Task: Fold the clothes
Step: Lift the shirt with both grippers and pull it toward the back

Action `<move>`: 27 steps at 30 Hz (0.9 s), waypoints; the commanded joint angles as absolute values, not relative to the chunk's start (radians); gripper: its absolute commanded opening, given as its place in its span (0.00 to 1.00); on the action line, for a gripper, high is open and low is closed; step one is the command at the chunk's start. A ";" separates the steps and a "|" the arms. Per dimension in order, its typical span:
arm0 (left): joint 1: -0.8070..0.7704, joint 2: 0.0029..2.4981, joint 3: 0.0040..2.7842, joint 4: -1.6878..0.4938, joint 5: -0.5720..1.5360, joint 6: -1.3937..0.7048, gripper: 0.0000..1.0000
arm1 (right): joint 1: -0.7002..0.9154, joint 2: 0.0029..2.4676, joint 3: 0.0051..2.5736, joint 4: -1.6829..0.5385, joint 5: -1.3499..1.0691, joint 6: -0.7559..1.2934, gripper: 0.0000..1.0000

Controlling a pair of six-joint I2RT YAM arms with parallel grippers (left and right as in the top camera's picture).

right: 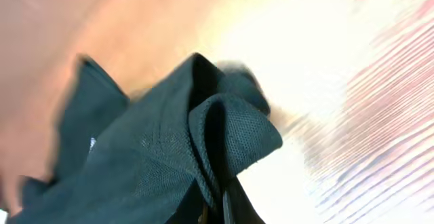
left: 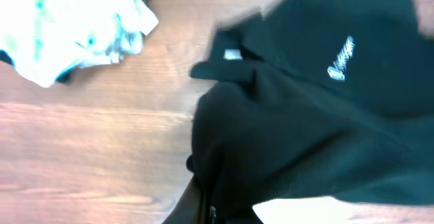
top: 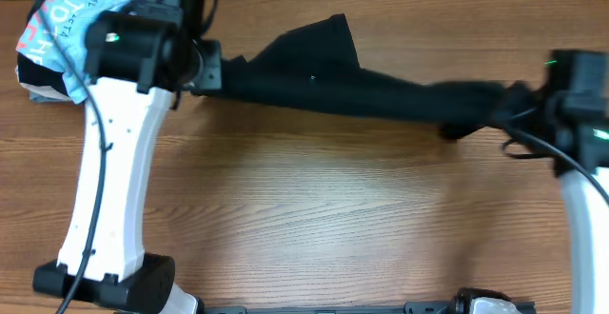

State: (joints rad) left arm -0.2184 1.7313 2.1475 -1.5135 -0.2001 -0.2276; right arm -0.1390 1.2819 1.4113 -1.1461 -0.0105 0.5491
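Note:
The clothes, one black polo shirt [top: 352,86], hang stretched in a long band across the back of the table between my two grippers. At the shirt's left end my left gripper [top: 217,72] is shut on the fabric. In the left wrist view the cloth [left: 305,136] bunches over that gripper [left: 207,209], with a small white chest logo [left: 341,59] and a white neck label [left: 232,54] showing. My right gripper [top: 509,105] is shut on the right end. In the right wrist view a folded edge of the shirt [right: 149,163] is pinched in the gripper [right: 215,212].
A crumpled light-blue T-shirt [top: 57,29] with pink-and-white lettering lies at the back left corner, partly under my left arm [top: 109,181]; it also shows in the left wrist view [left: 68,27]. The wooden table [top: 333,200] spreads in front of the black shirt.

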 commanded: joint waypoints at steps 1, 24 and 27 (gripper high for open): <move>-0.211 1.725 2.346 -1.565 -0.294 -0.197 0.05 | -0.211 1.234 1.572 -1.220 0.024 0.487 0.04; -0.210 1.406 2.701 -1.689 -0.314 -0.187 0.04 | -0.361 1.019 1.985 -1.677 -0.032 0.394 0.04; -0.210 1.413 2.658 -1.689 -0.283 -0.187 0.04 | -0.361 1.020 1.950 -1.694 -0.073 0.347 0.04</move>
